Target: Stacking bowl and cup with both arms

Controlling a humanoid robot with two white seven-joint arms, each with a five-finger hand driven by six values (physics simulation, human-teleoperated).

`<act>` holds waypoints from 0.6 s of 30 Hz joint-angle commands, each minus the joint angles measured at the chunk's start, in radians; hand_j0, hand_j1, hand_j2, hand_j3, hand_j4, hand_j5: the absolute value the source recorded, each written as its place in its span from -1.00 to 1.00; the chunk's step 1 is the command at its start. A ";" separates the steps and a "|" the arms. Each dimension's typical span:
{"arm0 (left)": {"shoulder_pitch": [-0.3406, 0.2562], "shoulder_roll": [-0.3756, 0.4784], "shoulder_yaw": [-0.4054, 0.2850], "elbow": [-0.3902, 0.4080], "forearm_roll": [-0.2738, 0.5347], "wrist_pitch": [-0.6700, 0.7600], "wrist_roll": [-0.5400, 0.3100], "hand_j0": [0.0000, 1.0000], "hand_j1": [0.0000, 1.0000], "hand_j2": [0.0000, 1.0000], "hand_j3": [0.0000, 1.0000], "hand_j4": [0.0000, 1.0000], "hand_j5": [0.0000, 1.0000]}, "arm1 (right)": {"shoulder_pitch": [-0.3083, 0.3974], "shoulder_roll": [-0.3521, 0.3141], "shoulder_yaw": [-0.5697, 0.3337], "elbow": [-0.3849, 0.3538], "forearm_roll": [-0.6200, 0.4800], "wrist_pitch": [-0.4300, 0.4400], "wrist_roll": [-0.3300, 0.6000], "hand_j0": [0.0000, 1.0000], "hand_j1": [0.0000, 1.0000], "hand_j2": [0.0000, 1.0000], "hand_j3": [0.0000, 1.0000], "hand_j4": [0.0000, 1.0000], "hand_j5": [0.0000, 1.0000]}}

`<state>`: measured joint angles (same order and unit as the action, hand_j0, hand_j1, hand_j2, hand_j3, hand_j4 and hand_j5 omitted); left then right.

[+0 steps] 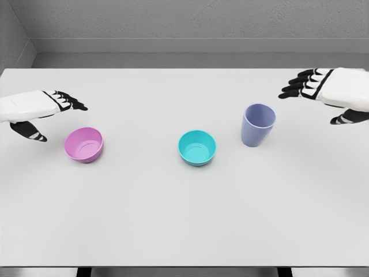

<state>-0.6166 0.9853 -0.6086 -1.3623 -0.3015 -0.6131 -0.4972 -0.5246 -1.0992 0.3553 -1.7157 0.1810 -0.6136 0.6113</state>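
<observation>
Head view: left hand (40,112) hovers with fingers spread, holding nothing, pink bowl (84,144) just below-right of it. Right hand (328,92) is spread too, blue cup (258,124) down-left of it. Teal bowl (197,147) sits between. Looks like the reaching step; next, each hand needs to close around its piece.

The white table (184,219) bears a pink bowl (84,145); a teal bowl (197,148); an upright lavender cup (258,124).

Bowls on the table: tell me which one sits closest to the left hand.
The pink bowl, at the table's left, just right of the open left hand. The teal bowl sits mid-table, nearer the blue cup.
</observation>
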 commanded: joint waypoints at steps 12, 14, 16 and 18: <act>-0.048 -0.019 -0.083 -0.061 0.005 0.002 -0.114 1.00 1.00 1.00 1.00 1.00 1.00 | -0.012 0.010 0.008 0.015 -0.006 0.003 0.000 1.00 1.00 1.00 1.00 1.00 1.00; -0.052 -0.019 -0.086 -0.066 0.005 0.002 -0.114 1.00 1.00 1.00 1.00 1.00 1.00 | -0.015 0.015 0.008 0.015 -0.005 0.003 0.000 1.00 1.00 1.00 1.00 1.00 1.00; -0.054 -0.042 -0.086 -0.066 0.005 0.002 -0.114 1.00 1.00 1.00 1.00 1.00 1.00 | -0.020 0.061 0.011 0.015 -0.006 0.003 0.000 1.00 1.00 1.00 1.00 1.00 1.00; -0.054 -0.045 -0.086 -0.066 0.005 0.002 -0.114 1.00 1.00 1.00 1.00 1.00 1.00 | -0.037 0.073 0.037 0.015 -0.005 0.003 0.000 1.00 1.00 1.00 1.00 1.00 1.00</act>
<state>-0.6703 0.9479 -0.6898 -1.4237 -0.3008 -0.6134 -0.6085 -0.5614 -1.0453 0.3772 -1.7017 0.1808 -0.6136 0.6113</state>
